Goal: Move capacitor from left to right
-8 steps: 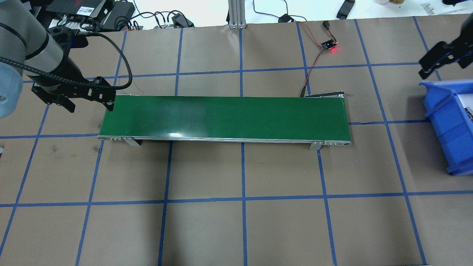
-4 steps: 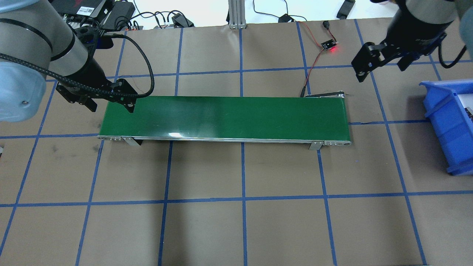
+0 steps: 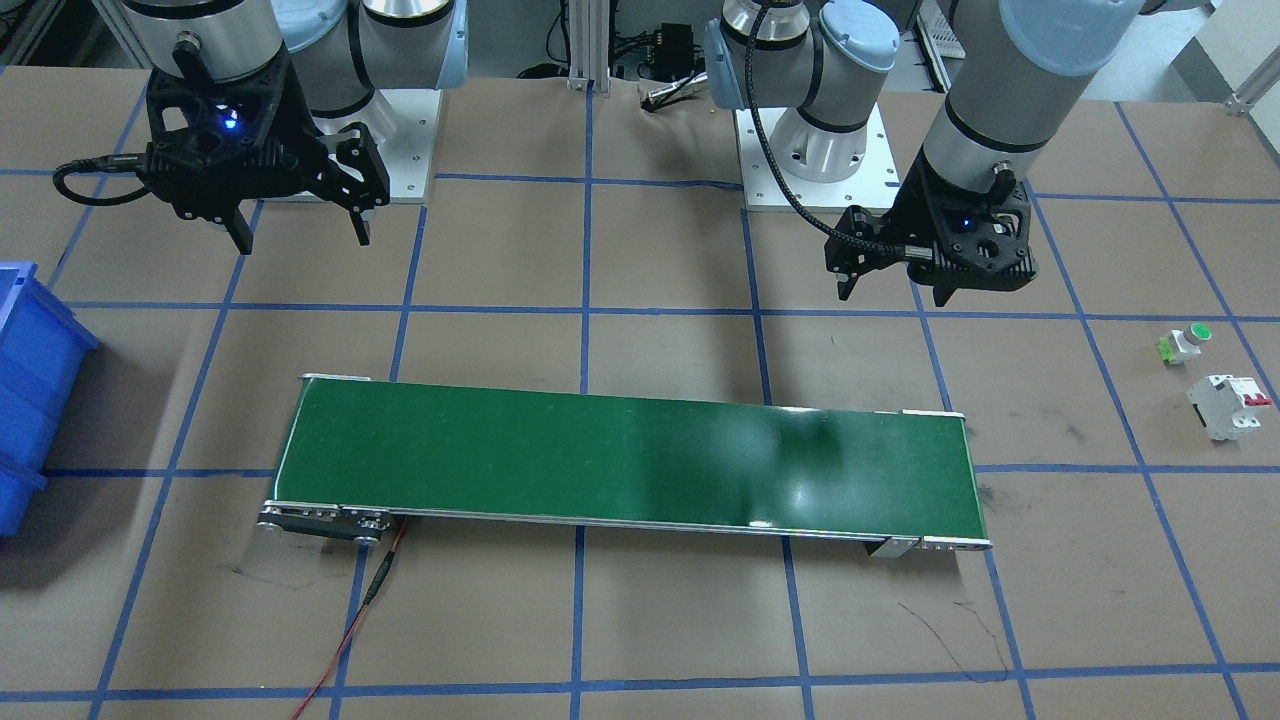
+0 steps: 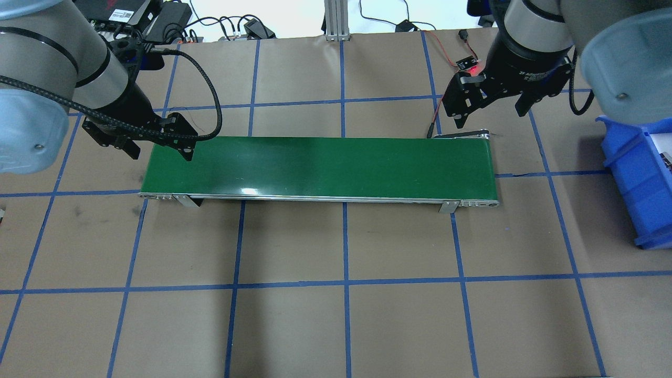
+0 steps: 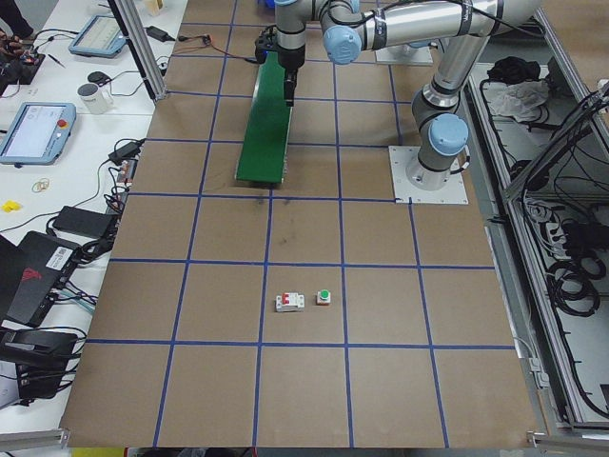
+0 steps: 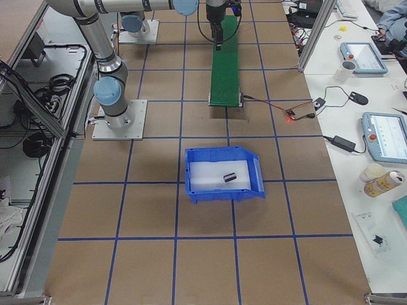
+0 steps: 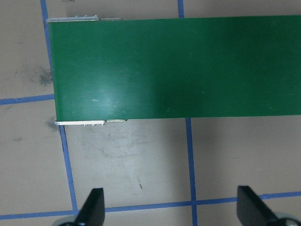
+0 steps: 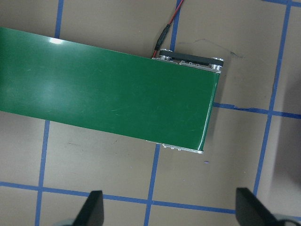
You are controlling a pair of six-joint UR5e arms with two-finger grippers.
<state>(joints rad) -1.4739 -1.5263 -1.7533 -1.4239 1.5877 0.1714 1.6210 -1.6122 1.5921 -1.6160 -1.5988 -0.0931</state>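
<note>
Robotics lab: taped-grid table [image 4: 399, 325], conveyor [image 4: 320, 165], teach pendant [image 6: 386, 135].

Both arms are showing silver-grey tubular links [image 3: 985, 110] closed off by pale blue joint caps [image 3: 868, 45]. Each arm is sitting on a white square base plate [image 3: 772, 192] that is carrying small dark screws. The left pincer [image 3: 893, 295] and right pincer [image 3: 305, 242] are presenting matt black, angular housings, each ending in two short black fingers. Just above each pincer a small blue lamp [image 3: 963, 222] is glowing in the housing. A black braided cable [image 4: 218, 107] is looping out from the link above the left pincer, and thin black bands [image 4: 100, 71] are ringing that same link. The black collar [image 4: 535, 73] above the right pincer is bearing white lettering, too small to read.
</note>
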